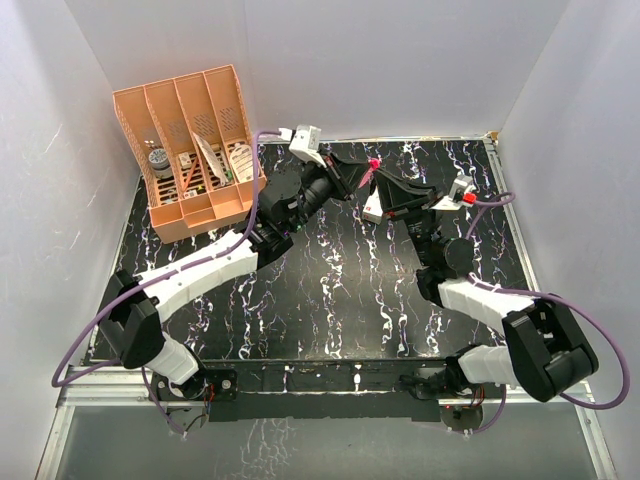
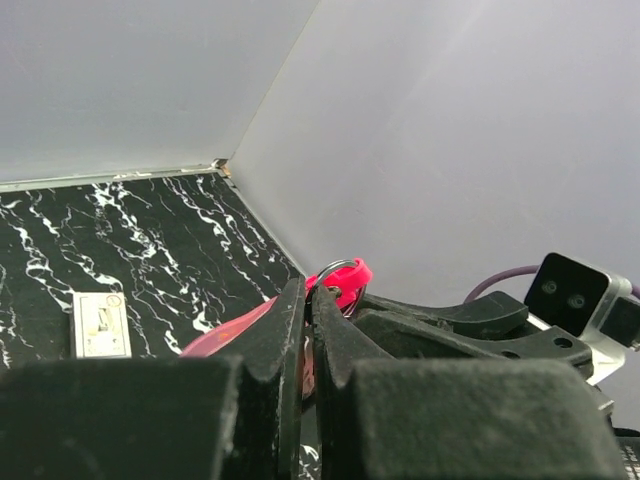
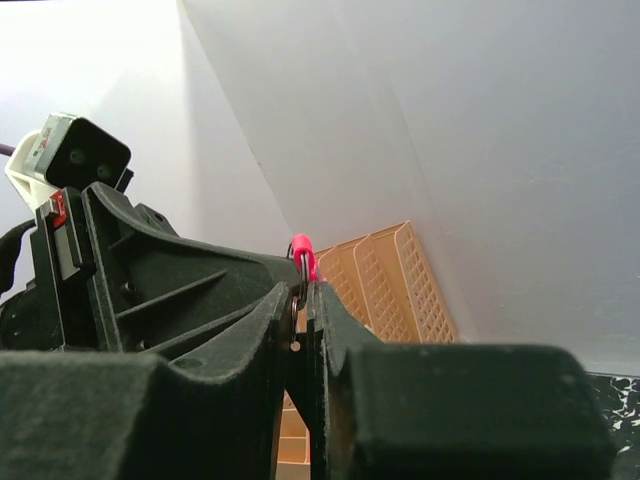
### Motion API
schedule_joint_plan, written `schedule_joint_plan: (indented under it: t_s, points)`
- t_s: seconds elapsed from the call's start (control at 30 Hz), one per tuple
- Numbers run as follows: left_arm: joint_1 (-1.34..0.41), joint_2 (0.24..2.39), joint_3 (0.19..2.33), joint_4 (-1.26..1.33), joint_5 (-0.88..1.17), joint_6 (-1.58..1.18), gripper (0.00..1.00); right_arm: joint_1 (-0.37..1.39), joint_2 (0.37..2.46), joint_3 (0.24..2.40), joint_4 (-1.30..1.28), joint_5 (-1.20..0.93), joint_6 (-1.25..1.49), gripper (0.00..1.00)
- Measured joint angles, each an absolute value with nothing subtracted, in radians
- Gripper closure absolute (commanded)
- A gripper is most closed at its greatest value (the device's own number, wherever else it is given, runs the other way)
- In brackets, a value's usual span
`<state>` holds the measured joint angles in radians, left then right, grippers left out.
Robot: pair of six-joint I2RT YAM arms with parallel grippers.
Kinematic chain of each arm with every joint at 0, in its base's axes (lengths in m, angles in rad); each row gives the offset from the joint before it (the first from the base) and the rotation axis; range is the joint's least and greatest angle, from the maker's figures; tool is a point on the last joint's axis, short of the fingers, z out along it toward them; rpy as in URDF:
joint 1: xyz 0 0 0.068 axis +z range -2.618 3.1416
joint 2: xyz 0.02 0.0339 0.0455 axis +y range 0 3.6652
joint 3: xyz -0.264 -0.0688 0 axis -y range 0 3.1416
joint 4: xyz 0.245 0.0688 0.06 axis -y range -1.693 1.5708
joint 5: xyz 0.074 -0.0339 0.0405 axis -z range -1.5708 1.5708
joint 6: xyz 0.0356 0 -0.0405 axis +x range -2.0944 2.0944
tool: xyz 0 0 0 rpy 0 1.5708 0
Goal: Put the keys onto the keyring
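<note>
Alignment decides this step. At upper centre of the top view, the left gripper (image 2: pixel 308 300) is clamped on the keyring (image 2: pixel 345 278) strap. It meets the right gripper (image 3: pixel 303 305), pinched on thin metal, seemingly the keyring's ring (image 3: pixel 296 325). Best to steady one arm and ease the other slowly.

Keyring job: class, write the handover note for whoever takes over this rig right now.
Left claw: shut on the pink keyring, held up between the two arms.
Right claw: shut on something thin at the keyring's ring; the key is not clearly visible.
Done: both claws meet at the ring.
Left: check whether the key is threaded on; I cannot tell from here.
</note>
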<state>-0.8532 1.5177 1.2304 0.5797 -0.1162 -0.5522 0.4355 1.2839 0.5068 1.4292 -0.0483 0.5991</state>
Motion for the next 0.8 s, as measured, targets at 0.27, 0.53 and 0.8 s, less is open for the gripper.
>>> schedule_joint_plan:
  t_s: [0.27,0.53,0.8]
  points:
    - [-0.854,1.517,1.315,0.448,-0.142,-0.432,1.00,0.435,1.192,0.506,1.353,-0.009,0.557,0.72]
    - [-0.854,1.517,1.417,0.249,-0.187,-0.267,1.00,0.435,1.050,0.546,1.118,0.009,0.434,0.69]
    - [-0.854,1.517,1.484,0.133,-0.226,-0.125,1.00,0.435,1.070,0.702,0.805,-0.088,0.313,0.60]
